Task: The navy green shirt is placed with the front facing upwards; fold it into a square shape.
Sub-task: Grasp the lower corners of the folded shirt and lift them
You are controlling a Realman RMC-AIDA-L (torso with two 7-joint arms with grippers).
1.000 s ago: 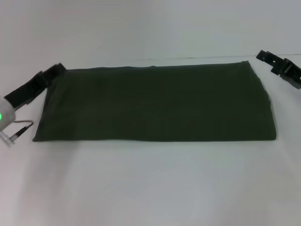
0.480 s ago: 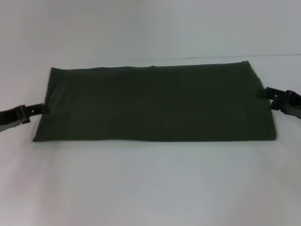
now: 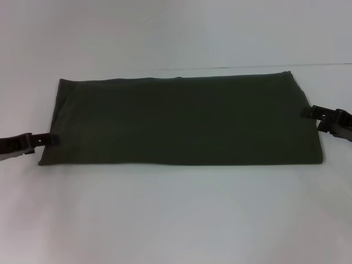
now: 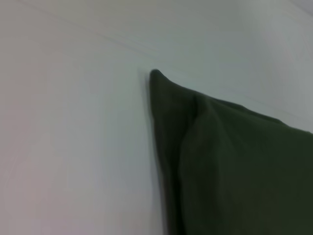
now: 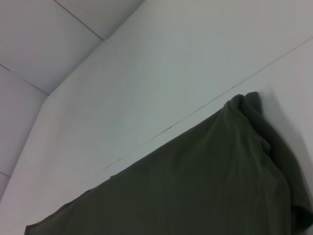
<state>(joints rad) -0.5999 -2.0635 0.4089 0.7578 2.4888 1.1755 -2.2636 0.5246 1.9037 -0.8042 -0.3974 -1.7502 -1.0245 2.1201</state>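
Note:
The navy green shirt (image 3: 181,118) lies flat on the white table, folded into a long dark band that runs left to right. No lettering or collar shows. My left gripper (image 3: 50,139) is low at the band's left short edge, near its front corner, touching the cloth. At the right short edge, about halfway along it, sits my right gripper (image 3: 307,112). The left wrist view shows a far corner of the shirt (image 4: 234,166) with layered folds. The right wrist view shows the shirt (image 5: 195,186) and its bunched far right corner.
The white table (image 3: 176,214) stretches wide in front of the shirt. A thin seam line (image 3: 330,65) runs along the back, just behind the shirt's far edge. Nothing else stands on the surface.
Both grippers have come down from the shirt's far corners to its short edges. In the last half second the left one slid a little toward the front corner.

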